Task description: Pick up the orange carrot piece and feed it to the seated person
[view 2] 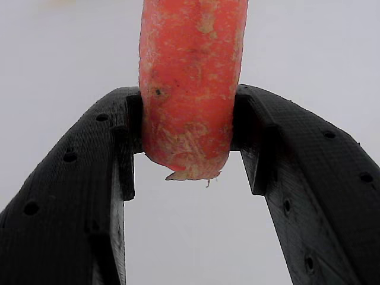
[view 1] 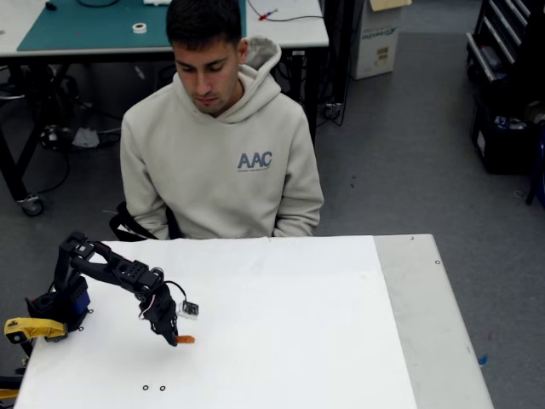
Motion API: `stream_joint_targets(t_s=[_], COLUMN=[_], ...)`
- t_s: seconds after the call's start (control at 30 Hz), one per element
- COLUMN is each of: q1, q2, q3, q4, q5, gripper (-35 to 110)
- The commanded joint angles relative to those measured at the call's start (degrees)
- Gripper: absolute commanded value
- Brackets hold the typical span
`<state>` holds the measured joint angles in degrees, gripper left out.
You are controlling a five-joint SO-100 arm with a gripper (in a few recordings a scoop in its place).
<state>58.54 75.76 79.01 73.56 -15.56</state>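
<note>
Wrist view: orange carrot piece (view 2: 191, 89) clamped between the tool (view 2: 187, 133) fingertips.

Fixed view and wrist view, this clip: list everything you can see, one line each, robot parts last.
carrot piece: one, orange, between the fingertips, low at the white table
table: one, white top, grey strip along its right side in the fixed view
seated person: one, beige hoodie, behind the table's far edge
clamp: one, yellow, at the arm's base, table's left edge
tape roll: one, white, on the green mat behind
arm: one, black, left side
fingers: two, black, pressing the carrot piece from both sides
</note>
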Motion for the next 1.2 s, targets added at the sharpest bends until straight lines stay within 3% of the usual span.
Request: stream_joint_targets(t_s=[0.0,0.2,0.53,0.93,1.17], q1=[-7.6,-23.8,-46.1,-58.6,-59.9], q2=[7.9,11.1,11.5,10.5,10.5], q3=[-2.8,-2.8,-7.3,-46.2,-59.9], q4=[2.9,3.4,3.3,3.3,-1.1], q5=[4.0,18.6,54.4,81.4,93.2], gripper=[-3,-3,-3,-3,-2])
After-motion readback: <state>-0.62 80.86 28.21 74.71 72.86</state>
